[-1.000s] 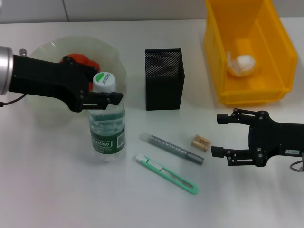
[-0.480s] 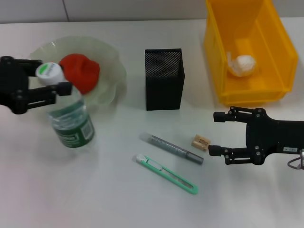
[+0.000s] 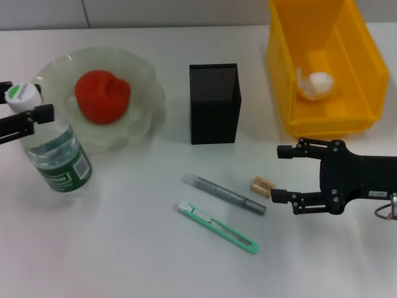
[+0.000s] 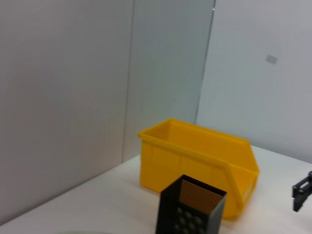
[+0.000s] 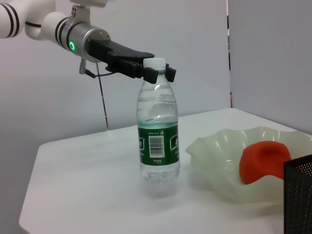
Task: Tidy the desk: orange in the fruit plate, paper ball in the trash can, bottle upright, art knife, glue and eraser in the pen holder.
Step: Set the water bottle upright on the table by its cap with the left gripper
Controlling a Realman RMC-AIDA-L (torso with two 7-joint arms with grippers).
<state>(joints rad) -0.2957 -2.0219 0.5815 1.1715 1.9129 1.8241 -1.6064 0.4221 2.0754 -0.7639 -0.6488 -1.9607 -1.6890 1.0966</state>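
A white desk before pale walls. At the far left the left gripper pinches the neck of the bottle, which stands upright, being moved leftward. Just right, the orange sits in the fruit plate. The black pen holder stands mid-desk; nearer lie the glue and art knife, with the eraser beside them. The right gripper hovers spread just right of the eraser, likely lining up on it, nothing between. Far right, the paper ball rests in the yellow trash can
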